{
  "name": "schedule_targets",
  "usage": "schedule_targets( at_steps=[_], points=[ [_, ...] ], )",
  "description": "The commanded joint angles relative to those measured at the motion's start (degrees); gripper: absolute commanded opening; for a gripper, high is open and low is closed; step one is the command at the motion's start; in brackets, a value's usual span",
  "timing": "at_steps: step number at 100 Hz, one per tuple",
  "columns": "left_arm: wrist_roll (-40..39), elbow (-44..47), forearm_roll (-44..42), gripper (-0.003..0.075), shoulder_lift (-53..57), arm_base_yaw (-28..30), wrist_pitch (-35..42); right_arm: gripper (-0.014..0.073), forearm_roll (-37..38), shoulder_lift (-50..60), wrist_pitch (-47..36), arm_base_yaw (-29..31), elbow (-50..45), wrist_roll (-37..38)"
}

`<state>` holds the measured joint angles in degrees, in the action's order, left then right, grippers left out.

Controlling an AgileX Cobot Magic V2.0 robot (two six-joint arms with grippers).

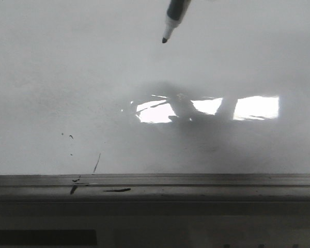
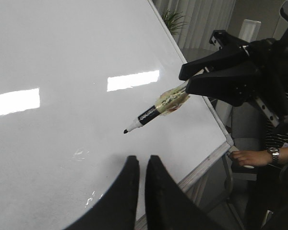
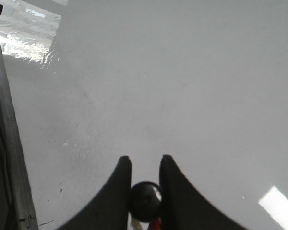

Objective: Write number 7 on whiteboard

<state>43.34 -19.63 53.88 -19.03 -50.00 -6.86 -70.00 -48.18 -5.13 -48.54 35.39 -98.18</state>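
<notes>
The front view is dim, grey and soft, with low contrast. Bright rectangular glare patches sit on the whiteboard (image 1: 51,77), cut by dark reflected shapes; a broad soft shadow spreads around them. The rail (image 1: 196,182) below is dark and blurred. The left wrist view is brighter and sharper: two window reflections lie on the board beyond the left gripper (image 2: 141,165), whose near fingers are black silhouettes. In the right wrist view, the light is even and grey, with glare at far corners.
</notes>
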Motion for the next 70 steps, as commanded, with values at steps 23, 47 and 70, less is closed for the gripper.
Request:
schedule_targets(
  at_steps=[23,47,70],
  points=[
    [-0.5,-1.5,1.0,-0.0004,-0.4,0.0,2.8,-0.0060,-0.8,-7.5,-12.9,-7.0,1.7,-0.8],
    [-0.5,-1.5,1.0,-0.0004,-0.4,0.0,2.6,-0.0064,-1.3,-8.5,-17.9,-7.0,1.7,2.0],
    [-0.5,-1.5,1.0,-0.0004,-0.4,0.0,2.6,-0.0064,-4.1,-9.1,-19.5,-6.9,1.7,2.1]
  ],
)
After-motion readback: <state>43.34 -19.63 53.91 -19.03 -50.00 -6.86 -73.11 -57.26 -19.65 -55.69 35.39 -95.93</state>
